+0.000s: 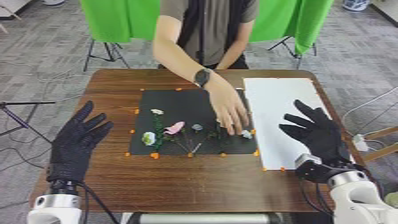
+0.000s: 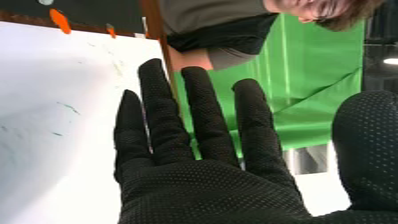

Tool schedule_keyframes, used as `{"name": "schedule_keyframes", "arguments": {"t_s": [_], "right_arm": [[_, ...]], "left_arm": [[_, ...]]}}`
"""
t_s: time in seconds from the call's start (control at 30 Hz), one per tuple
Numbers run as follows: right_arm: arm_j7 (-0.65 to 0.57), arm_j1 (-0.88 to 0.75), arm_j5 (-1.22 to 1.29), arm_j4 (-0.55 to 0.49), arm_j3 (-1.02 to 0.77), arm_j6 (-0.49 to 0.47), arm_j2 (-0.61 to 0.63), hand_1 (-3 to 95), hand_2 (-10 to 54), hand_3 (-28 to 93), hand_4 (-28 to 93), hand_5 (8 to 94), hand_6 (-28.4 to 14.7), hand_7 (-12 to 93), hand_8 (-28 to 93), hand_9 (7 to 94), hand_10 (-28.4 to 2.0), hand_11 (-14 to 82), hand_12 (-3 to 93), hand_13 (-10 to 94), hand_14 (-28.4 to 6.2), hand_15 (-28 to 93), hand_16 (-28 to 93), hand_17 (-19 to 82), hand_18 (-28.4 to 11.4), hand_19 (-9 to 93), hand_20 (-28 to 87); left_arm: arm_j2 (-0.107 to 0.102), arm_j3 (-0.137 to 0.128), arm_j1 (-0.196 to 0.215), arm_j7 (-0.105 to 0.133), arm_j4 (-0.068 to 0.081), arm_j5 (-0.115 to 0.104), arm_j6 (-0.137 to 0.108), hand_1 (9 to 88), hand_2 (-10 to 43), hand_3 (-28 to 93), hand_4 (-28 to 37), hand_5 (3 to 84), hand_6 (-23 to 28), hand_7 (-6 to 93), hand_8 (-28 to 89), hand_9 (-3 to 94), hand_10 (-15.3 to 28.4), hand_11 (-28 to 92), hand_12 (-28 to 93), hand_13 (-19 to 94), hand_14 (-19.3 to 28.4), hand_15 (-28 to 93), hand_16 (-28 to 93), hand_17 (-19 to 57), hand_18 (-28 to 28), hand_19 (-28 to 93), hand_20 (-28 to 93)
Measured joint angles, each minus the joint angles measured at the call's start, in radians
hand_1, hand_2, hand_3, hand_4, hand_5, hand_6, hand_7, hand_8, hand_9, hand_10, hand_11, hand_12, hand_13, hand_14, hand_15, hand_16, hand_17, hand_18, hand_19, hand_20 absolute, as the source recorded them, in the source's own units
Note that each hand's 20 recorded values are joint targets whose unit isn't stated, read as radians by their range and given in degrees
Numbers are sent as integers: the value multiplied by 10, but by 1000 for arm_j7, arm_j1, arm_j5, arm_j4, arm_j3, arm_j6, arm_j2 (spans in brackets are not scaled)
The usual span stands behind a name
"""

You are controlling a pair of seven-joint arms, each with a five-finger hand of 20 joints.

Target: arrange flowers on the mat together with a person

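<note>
I look down on a brown wooden surface (image 1: 191,192) across most of the head view. A long white sheet (image 1: 277,115) lies right of centre, beside the oblong black mat (image 1: 173,101) in the middle.

My left robot hand (image 1: 71,150), at the left of the frame, has its fingers extended and nothing in it. My right robot hand (image 1: 322,140), over the sheet at the right, is spread wide and empty.

A person's hand (image 1: 228,102) reaches down over the mat's right part; I can't tell whether it grips a stem.

The task's flowers lie on the mat: a pink flower (image 1: 174,127) near its middle, a cream-white bloom (image 1: 148,137) lower left, a small white flower (image 1: 157,111) upper left, and a pale blossom (image 1: 247,134) just beside the person's fingertips.
</note>
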State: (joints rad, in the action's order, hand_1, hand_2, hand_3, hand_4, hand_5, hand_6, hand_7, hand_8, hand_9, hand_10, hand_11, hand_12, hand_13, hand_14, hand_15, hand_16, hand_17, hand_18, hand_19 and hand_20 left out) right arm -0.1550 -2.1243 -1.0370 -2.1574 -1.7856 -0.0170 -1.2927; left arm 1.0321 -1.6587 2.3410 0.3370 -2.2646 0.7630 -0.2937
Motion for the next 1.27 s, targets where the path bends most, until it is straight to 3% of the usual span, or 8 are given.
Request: {"name": "schedule_keyframes", "arguments": {"t_s": [0.57, 0.93, 1.27], "right_arm": [[-10, 26, 1, 3, 15, 8, -1, 137, 116, 704, -282, 361, 6, 105, -114, 444, -157, 89, 136, 350, -197, 261, 163, 37, -190, 345, 187], [-7, 5, 1, 3, 2, -9, -13, 138, 117, 703, -282, 363, 6, 105, -114, 446, -156, 89, 137, 351, -197, 264, 162, 37, -190, 344, 186], [-15, 29, 1, 5, 33, 7, 1, 138, 116, 704, -282, 363, 6, 104, -114, 446, -156, 89, 137, 352, -198, 265, 161, 39, -188, 344, 186]], "left_arm": [[1, 0, 1, -1, 0, -1, 1, 214, 56, 784, -276, 328, 48, 85, -83, 348, 172, 188, 106, 269, 239, 381, -53, -63, 259, 552, 48], [17, -13, 7, -14, -1, 4, 5, 212, 56, 784, -277, 327, 49, 83, -82, 348, 173, 188, 106, 274, 245, 404, -58, -57, 268, 566, 51], [17, -12, 9, -12, -1, 4, 5, 212, 57, 782, -277, 326, 49, 82, -81, 349, 175, 189, 106, 273, 245, 404, -60, -57, 270, 569, 47]]}}
